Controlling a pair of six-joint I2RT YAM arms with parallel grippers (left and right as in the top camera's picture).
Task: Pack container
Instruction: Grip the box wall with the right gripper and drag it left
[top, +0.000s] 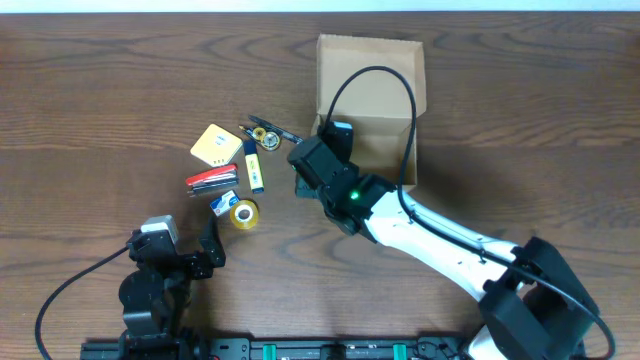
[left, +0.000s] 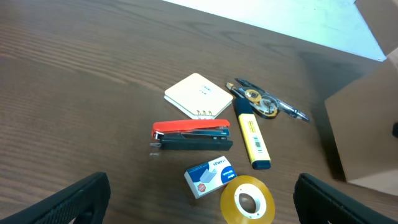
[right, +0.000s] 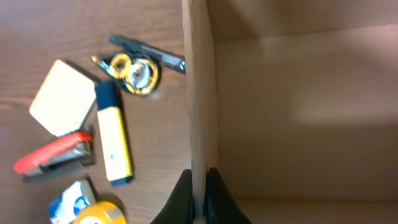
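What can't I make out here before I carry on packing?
Overhead: the right gripper is hidden under its own wrist, which with the cable covers the container's near left corner.
Left wrist: the container is cut off by the right edge; its wall hides the inside.
Right wrist: the tape roll and small blue box are cut off by the bottom edge.
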